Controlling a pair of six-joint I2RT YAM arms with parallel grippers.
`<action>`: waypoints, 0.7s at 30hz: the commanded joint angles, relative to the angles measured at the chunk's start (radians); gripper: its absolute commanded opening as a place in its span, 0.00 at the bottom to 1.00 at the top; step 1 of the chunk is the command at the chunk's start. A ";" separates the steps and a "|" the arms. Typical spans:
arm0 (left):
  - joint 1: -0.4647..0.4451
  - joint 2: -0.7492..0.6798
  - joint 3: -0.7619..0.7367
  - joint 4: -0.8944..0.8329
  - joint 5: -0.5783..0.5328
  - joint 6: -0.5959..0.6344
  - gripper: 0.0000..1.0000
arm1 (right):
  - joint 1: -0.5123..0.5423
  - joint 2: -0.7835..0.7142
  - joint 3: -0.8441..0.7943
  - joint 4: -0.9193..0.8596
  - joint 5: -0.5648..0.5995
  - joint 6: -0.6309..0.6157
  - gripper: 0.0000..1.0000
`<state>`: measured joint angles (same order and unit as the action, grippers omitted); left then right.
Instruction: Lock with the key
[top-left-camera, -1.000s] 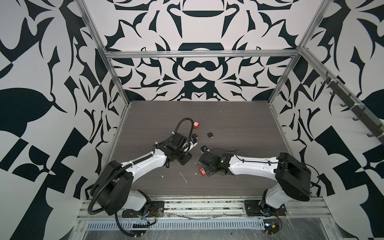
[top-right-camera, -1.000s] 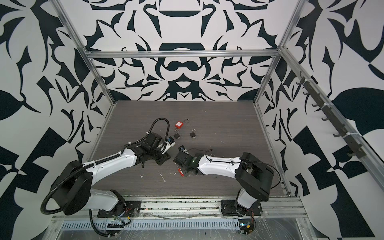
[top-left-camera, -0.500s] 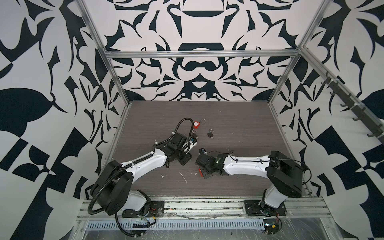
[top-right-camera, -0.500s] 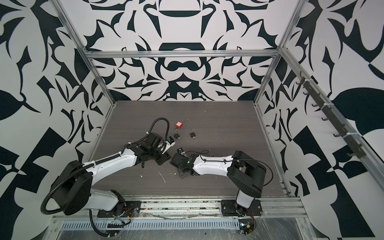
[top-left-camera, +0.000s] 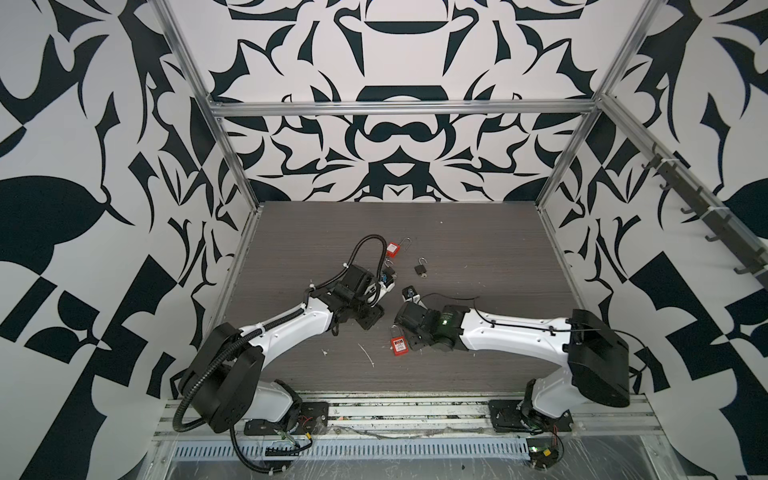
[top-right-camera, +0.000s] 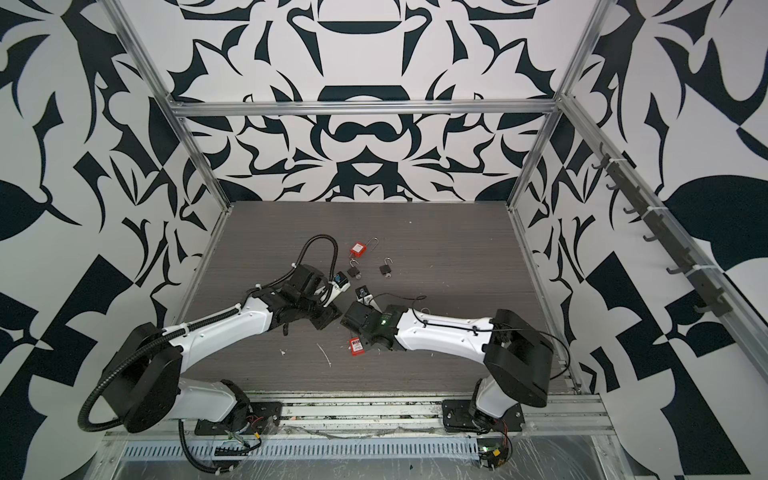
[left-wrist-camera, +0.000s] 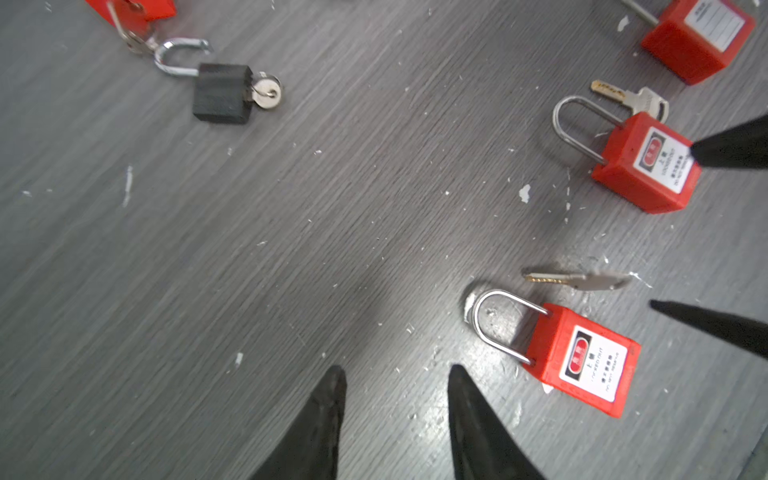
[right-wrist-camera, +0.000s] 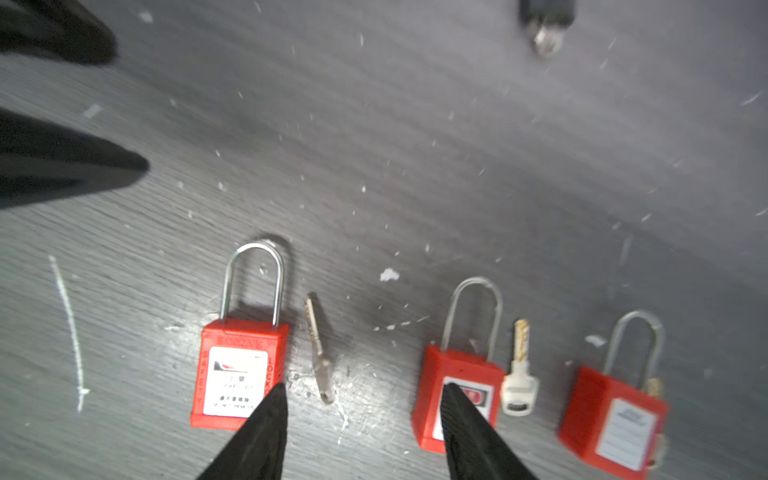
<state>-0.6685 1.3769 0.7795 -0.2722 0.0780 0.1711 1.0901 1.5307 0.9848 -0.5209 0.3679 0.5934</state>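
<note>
Right jaws have sprung open over the loose key (right-wrist-camera: 319, 353); left jaws half-open, empty.

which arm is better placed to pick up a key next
Right, likely. The right jaws stand open with a loose key between their tips; the left jaws are open over bare table, beside a red padlock.

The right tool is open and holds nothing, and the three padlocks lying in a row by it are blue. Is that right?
Nearly. The right wrist view shows that the three padlocks are red, not blue. The rest holds: they lie in a row, and the right tool is open and holds nothing.
</note>
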 joint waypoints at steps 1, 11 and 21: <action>0.010 -0.056 0.035 0.012 0.003 -0.021 0.44 | -0.021 -0.035 0.025 0.020 0.050 -0.112 0.62; 0.014 -0.095 0.021 0.037 -0.019 -0.062 0.48 | -0.045 0.003 -0.054 0.185 0.001 -0.234 0.59; 0.054 -0.171 0.010 0.127 -0.099 -0.152 0.53 | -0.315 0.104 0.027 0.413 -0.242 -0.471 0.70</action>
<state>-0.6308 1.2388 0.7815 -0.1905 0.0219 0.0635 0.8131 1.6066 0.9478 -0.1982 0.2317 0.2203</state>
